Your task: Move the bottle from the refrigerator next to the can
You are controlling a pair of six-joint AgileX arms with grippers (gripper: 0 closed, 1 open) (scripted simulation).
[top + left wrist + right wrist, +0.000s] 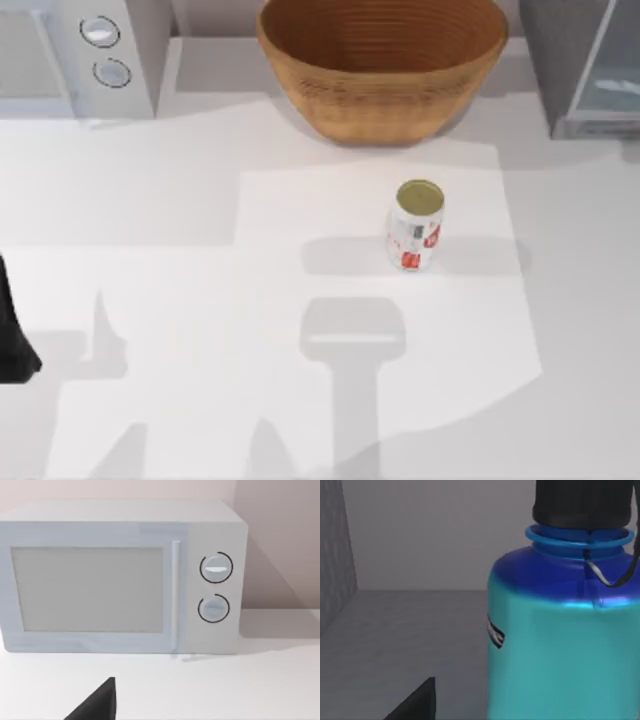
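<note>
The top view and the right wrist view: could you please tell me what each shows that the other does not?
Top view alone: a small white can with red markings, a woven brown bowl, a white two-knob microwave and the white table. Right wrist view alone: a teal bottle with blue shoulder and black cap, upright in front of a grey surface. Shared: the grey speckled refrigerator.

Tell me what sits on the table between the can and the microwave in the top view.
Nothing. In the top view the white table is bare between the can and the microwave; just shadows cross it. The basket stands farther back.
</note>
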